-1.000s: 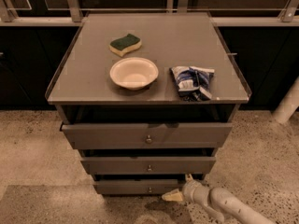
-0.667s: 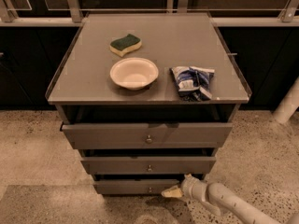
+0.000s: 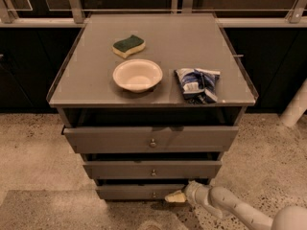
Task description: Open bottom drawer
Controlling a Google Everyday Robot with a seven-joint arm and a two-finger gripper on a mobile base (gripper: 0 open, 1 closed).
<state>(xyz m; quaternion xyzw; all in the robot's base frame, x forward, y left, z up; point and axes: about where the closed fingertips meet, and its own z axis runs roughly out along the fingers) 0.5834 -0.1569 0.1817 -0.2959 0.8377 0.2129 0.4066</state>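
The bottom drawer (image 3: 129, 191) is the lowest and narrowest of three grey drawer fronts, with a small round knob (image 3: 153, 194) at its centre. It stands slightly out, like the two above it. My gripper (image 3: 173, 197) reaches in from the lower right on a white arm. It is low, just right of the knob and against the drawer's front at its right end.
The grey cabinet top (image 3: 96, 87) carries a green-and-yellow sponge (image 3: 128, 45), a white bowl (image 3: 137, 74) and a blue-white chip bag (image 3: 197, 84). The middle drawer (image 3: 152, 169) and top drawer (image 3: 151, 139) are above. Speckled floor surrounds; a white post (image 3: 295, 107) stands right.
My gripper and arm have moved a little to the left along the bottom drawer's front, closer to its knob. The drawers look unchanged.
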